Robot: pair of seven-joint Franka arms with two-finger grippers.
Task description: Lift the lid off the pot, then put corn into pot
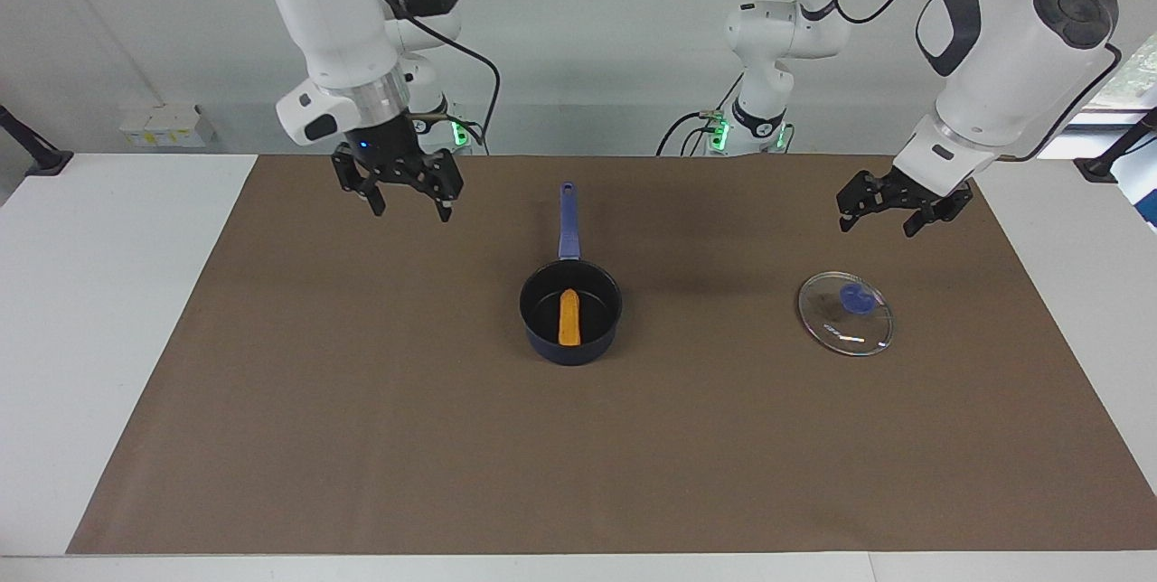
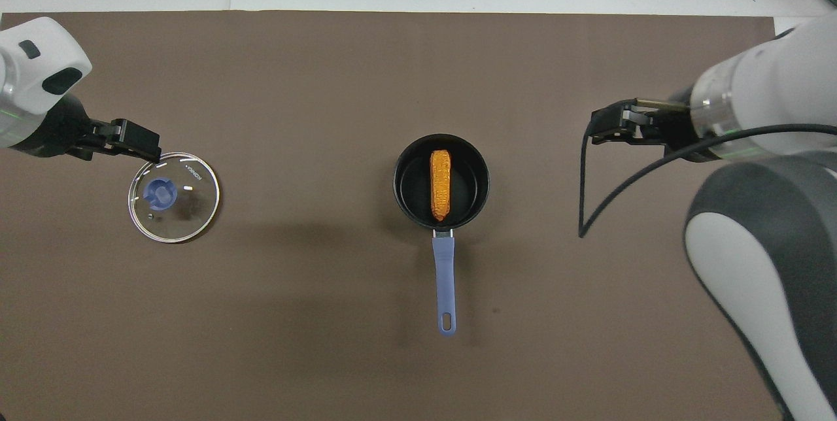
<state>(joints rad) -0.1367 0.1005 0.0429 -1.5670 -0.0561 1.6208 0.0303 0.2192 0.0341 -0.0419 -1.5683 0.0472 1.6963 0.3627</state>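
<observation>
Glass lid (image 1: pixel 845 313) lies flat toward my left arm's bench edge, fragile and slick; I'd grip its knob. Corn (image 1: pixel 569 317) lies inside the pot (image 1: pixel 570 312) mid-bench. Left claw (image 1: pixel 901 212) and right claw (image 1: pixel 408 198) hang spread, empty.

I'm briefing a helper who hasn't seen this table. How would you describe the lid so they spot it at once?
Start at the brown mat covering the table, then go toward the left arm's end, away from the dark navy saucepan at its middle. There the round clear glass lid lies flat on the mat. Its thin metal rim and blue centre knob set it apart.
</observation>
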